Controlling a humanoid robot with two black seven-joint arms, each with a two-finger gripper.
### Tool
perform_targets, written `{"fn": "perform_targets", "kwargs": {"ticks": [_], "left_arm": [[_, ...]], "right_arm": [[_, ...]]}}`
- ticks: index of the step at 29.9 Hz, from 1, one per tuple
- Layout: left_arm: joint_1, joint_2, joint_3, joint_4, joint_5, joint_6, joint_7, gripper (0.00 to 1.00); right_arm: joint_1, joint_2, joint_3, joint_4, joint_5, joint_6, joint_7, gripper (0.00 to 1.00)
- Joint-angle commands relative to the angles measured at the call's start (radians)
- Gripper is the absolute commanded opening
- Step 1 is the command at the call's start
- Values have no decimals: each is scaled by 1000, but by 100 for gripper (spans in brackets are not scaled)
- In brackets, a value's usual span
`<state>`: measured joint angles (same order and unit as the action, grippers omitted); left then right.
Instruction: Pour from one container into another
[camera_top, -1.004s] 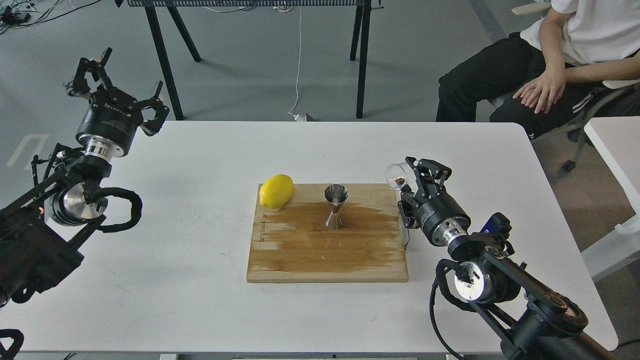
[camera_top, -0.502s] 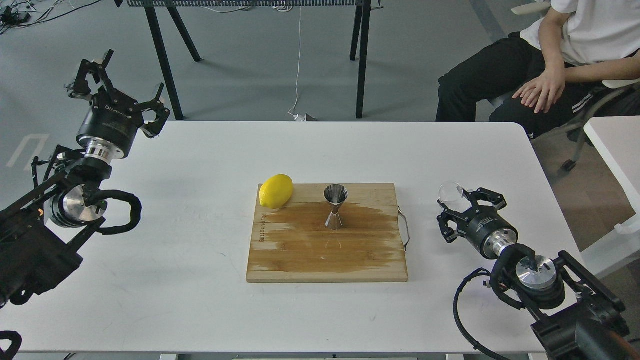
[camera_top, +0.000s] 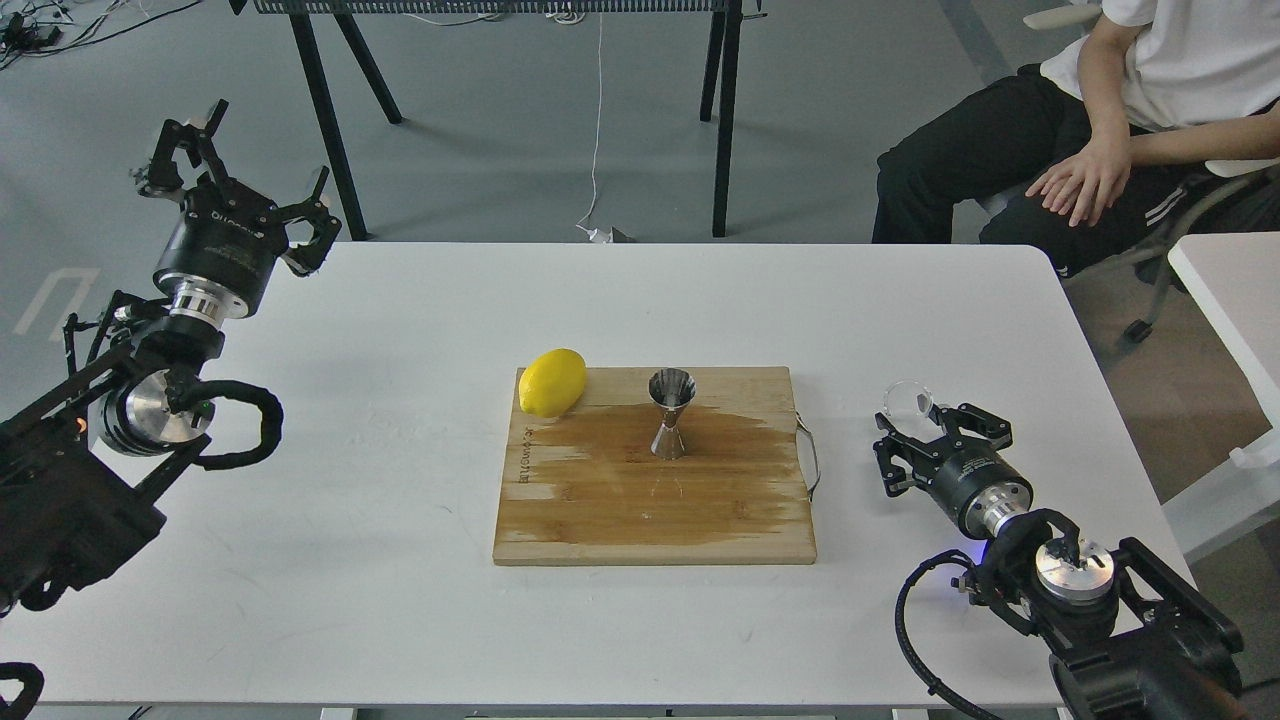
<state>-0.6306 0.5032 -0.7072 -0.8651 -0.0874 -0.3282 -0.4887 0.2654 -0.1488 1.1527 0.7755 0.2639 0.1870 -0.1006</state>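
Steel jigger (camera_top: 672, 413) stands upright on the wooden cutting board (camera_top: 655, 500), at about 1 o'clock from the board's middle, on a dark wet stain. At the board's 10 o'clock corner lies a yellow lemon (camera_top: 552, 382). Out at 3 o'clock from the board, on the white table (camera_top: 400, 600), the right gripper (camera_top: 930, 430) has let go of the clear glass cup (camera_top: 908, 400) at its fingertips. The left gripper (camera_top: 235, 180) hangs off the table's 10 o'clock corner, fingers spread wide and empty.
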Motion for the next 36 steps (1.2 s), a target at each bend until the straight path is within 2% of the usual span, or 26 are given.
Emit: {"fn": "perform_targets", "kwargs": {"ticks": [1,8,9,10,11,12,13,18,24,30,34,36], "left_arm": [[-1,1,0,0,2,0,0,100],[-3,3,0,1,2,0,0,100],[-4,3,0,1,2,0,0,100],[-4,3,-1,1,2,0,0,100],[-4,3,-2,1,0,0,0,100],[-4,3,-2,1,2,0,0,100],[-4,3,0,1,2,0,0,100],[-3,5,0,1,2,0,0,100],[-4,18,-1,1,2,0,0,100],[-14,21,-3,1,2,0,0,100],[-14,23,-2,1,2,0,0,100],[-15,23,-2,1,0,0,0,100]], "right_arm": [[0,0,-1,-21,0,3,1,49],[0,0,-5,-24,0,6,1,54],[0,0,-5,-18,0,6,1,57],[-2,0,-7,-15,0,6,1,63],[-2,0,-5,-13,0,6,1,75],[0,0,-1,-13,0,6,1,95],[0,0,1,-12,1,8,1,99],[0,-2,1,-5,5,15,1,99],[17,-6,-10,1,2,132,2,99],[100,-11,-21,10,-9,155,13,100],[158,-18,-21,10,-52,230,48,100],[190,-37,-19,10,-96,250,100,100]]}}
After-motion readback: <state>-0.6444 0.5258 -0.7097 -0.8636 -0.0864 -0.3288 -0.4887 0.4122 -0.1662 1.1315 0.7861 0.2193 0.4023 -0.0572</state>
